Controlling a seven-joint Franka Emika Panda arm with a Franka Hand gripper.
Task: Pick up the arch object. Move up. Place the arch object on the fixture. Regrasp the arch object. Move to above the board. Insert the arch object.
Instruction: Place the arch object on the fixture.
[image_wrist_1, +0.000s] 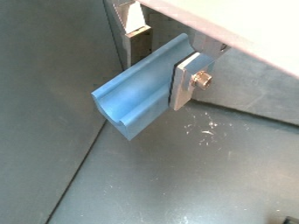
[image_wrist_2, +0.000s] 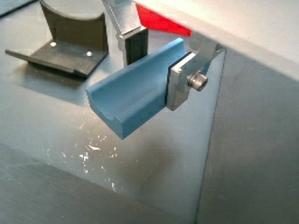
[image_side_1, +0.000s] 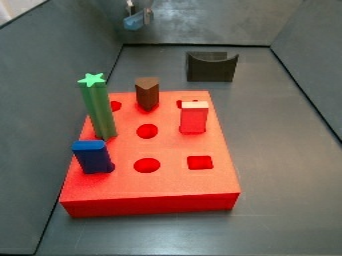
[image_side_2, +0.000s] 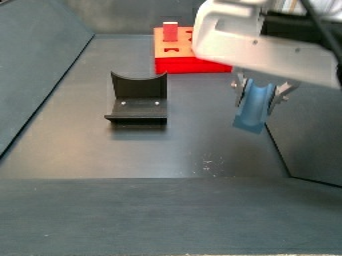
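Note:
My gripper (image_side_2: 258, 97) is shut on the arch object (image_side_2: 251, 112), a slate grey-blue elongated block with a groove along one side. It hangs in the air over the dark floor, clear of everything. In both wrist views the arch object (image_wrist_1: 132, 98) (image_wrist_2: 121, 101) sits crosswise between the silver fingers (image_wrist_1: 184, 80) (image_wrist_2: 179, 80). The fixture (image_side_2: 135, 100) (image_side_1: 211, 66), a dark block with a U notch, stands on the floor to one side of the gripper, with nothing on it. The red board (image_side_1: 150, 160) (image_side_2: 179, 52) lies further off.
On the board stand a green star peg (image_side_1: 96, 105), a brown peg (image_side_1: 147, 93), a red peg (image_side_1: 193, 116) and a darker blue cuboid (image_side_1: 91, 156). Several holes in its top are open. Grey walls enclose the floor on the sides.

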